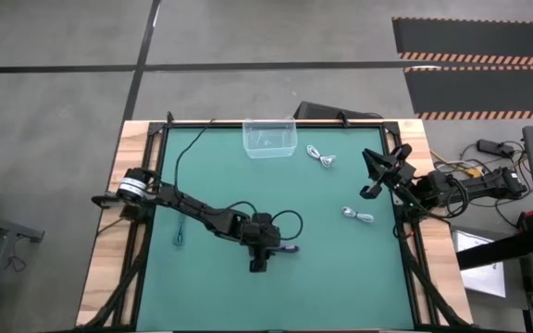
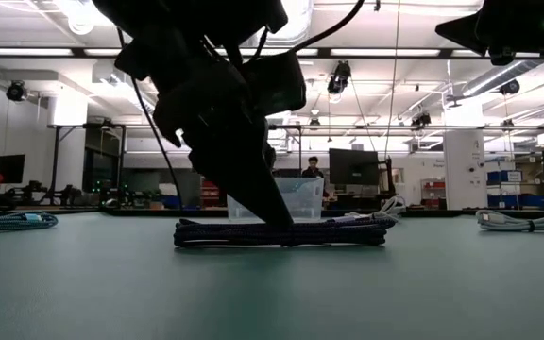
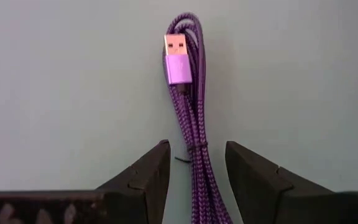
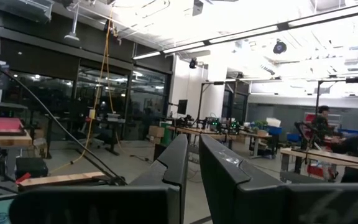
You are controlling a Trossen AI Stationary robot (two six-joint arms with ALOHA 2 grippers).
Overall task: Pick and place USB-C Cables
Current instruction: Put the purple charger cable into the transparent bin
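A dark braided USB cable [image 3: 188, 93], purple in the left wrist view, lies flat on the green mat as a long folded bundle [image 1: 288, 248] [image 2: 329, 232]. My left gripper [image 3: 197, 152] [image 1: 265, 252] points down over the middle of it. It is open, with one finger on each side of the bundle and a gap at both. Two white cables [image 1: 320, 157] [image 1: 358, 215] and a teal one [image 1: 181, 233] lie apart on the mat. My right gripper [image 4: 191, 149] [image 1: 375, 176] is shut, raised near the table's right edge, facing the room.
A clear plastic box [image 1: 269, 138] [image 2: 277, 200] stands at the far edge of the mat. In the low view the teal cable [image 2: 8, 221] lies far left and a white cable [image 2: 527, 222] far right. People stand in the room beyond.
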